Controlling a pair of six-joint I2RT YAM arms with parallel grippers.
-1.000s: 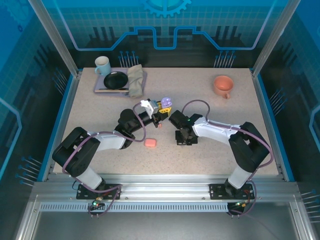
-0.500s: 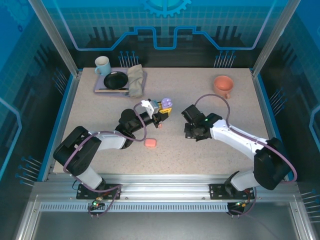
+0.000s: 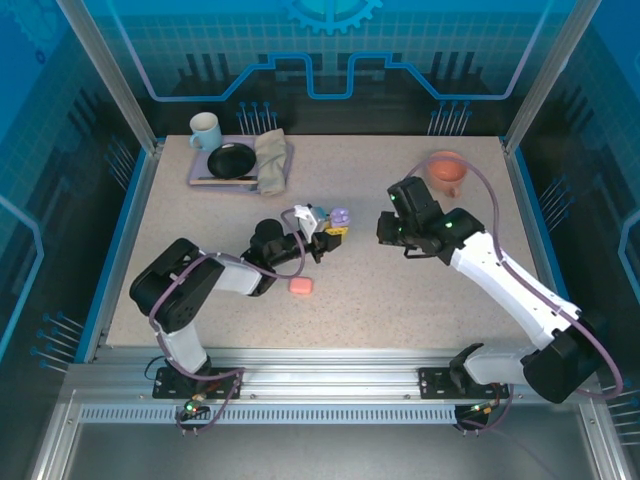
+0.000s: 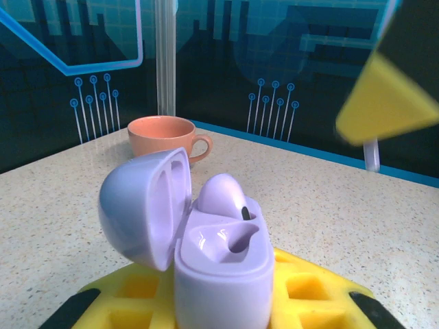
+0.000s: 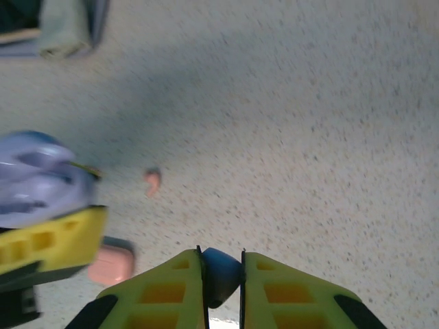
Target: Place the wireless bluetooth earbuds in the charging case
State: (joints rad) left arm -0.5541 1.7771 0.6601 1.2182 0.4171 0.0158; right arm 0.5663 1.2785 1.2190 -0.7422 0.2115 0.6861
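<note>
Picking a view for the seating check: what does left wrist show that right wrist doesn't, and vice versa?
Left wrist, not right: inside of the open lilac case, one lilac earbud seated, nearer slot empty; orange cup behind. Right wrist, not left: a pink earbud loose on the table, a pink case. Both: lilac case clamped in the left gripper, right gripper holding a small earbud, the table.

Left arm (image 3: 225,280): folded low, reaching toward mid-counter. Left claw (image 3: 332,226): clamped on lilac case (image 4: 219,253). Right arm (image 3: 500,275): stretched out, raised. Right claw (image 5: 221,257): pinching a small earbud (image 5: 219,275) at its tips.
</note>
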